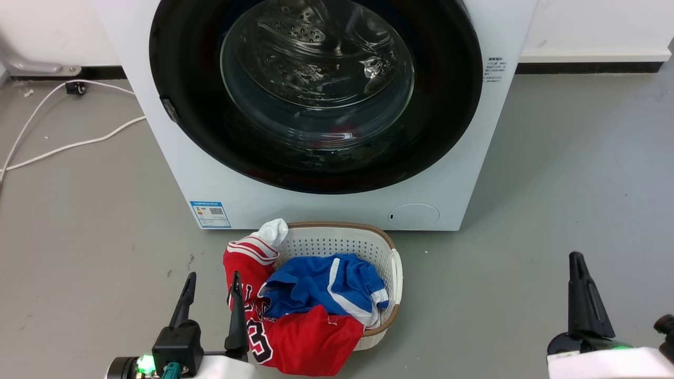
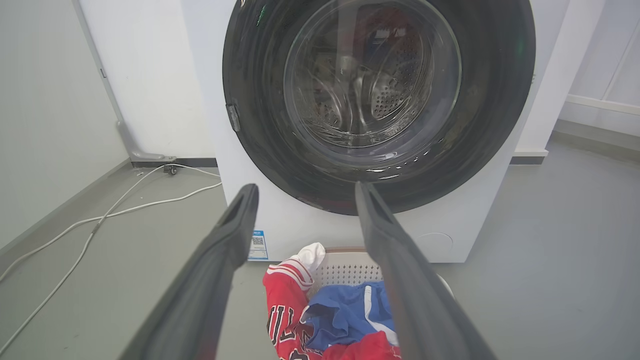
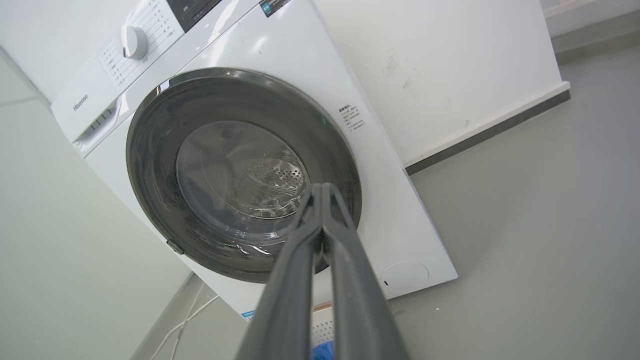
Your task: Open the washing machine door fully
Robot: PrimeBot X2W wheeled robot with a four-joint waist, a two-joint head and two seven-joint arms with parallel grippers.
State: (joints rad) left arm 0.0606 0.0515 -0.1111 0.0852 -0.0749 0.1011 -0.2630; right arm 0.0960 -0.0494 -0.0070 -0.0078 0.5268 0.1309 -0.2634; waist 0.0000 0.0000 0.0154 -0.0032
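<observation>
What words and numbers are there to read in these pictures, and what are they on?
"Hisense": on the top panel of the washing machine.
"3": on the red jersey hanging over the basket; anything before it is hidden.
Blue-white sticker: too small to read.
Small black print on the machine's front: too small to read.
Markings around the dial: too small to read.

brand: "Hisense" in grey on the washing machine (image 3: 390,200) control panel, upper left of right wrist view | number: white-edged black "3" on red jersey (image 1: 305,337), lower centre of head view | letters: "UL" on same jersey, left wrist view | label sticker (image 1: 210,214): QR code, print too small | print block (image 1: 495,68), machine front upper right: unreadable
</observation>
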